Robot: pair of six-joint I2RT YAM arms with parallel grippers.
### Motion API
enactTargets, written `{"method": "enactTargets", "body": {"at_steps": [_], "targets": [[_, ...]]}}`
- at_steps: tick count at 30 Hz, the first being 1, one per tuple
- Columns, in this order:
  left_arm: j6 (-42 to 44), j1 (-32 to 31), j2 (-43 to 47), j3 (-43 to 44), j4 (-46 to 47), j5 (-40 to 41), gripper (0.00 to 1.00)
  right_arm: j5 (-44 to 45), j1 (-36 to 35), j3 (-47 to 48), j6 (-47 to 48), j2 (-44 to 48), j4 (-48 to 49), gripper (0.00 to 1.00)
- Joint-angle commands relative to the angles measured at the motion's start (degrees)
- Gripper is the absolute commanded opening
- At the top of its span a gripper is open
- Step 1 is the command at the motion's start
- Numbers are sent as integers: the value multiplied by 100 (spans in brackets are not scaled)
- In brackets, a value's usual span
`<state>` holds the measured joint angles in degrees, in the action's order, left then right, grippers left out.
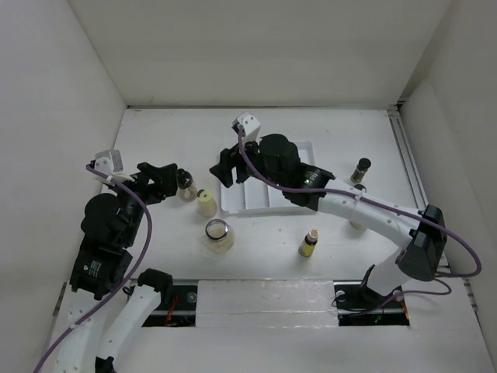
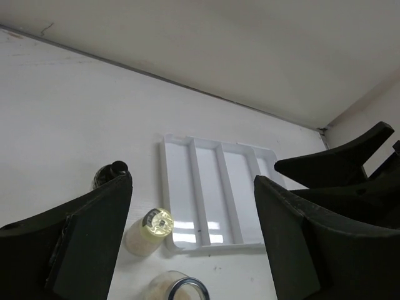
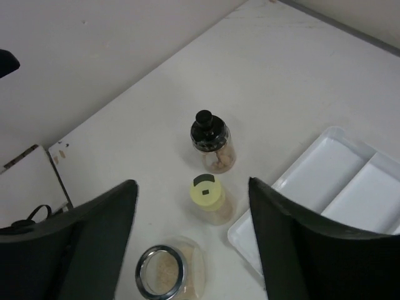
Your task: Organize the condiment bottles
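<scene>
A black-capped shaker [image 1: 185,186], a yellow-capped bottle [image 1: 206,203] and a clear silver-lidded jar [image 1: 219,235] stand left of the white divided tray [image 1: 256,203]. My left gripper [image 1: 171,180] is open and empty high above the table. My right gripper [image 1: 224,169] is open and empty above the tray's left end. The left wrist view shows the shaker [image 2: 109,174], yellow-capped bottle [image 2: 150,229], jar [image 2: 178,289] and tray [image 2: 212,187]. The right wrist view shows the shaker [image 3: 211,140], yellow-capped bottle [image 3: 208,197] and jar [image 3: 165,272] below the open fingers [image 3: 100,237]. A slim dark bottle [image 1: 360,169] and a small tan-capped bottle [image 1: 309,243] stand right.
The right arm [image 1: 365,210] lies across the tray and hides much of it. White walls close in the table on the left, back and right. A rail [image 1: 408,163] runs along the right edge. The tray's compartments [image 3: 350,181] look empty.
</scene>
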<state>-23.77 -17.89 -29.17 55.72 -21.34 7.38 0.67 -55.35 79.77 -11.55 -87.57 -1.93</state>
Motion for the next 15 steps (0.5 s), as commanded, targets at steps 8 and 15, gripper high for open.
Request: {"method": "enactTargets", "body": {"at_steps": [8, 15], "targets": [[21, 14, 508, 1071, -204, 791, 31, 153, -318, 1506, 232, -989, -220, 0], [-31, -39, 561, 1064, -72, 1134, 11, 513, -512, 3420, 460, -2596, -1220, 36]]}}
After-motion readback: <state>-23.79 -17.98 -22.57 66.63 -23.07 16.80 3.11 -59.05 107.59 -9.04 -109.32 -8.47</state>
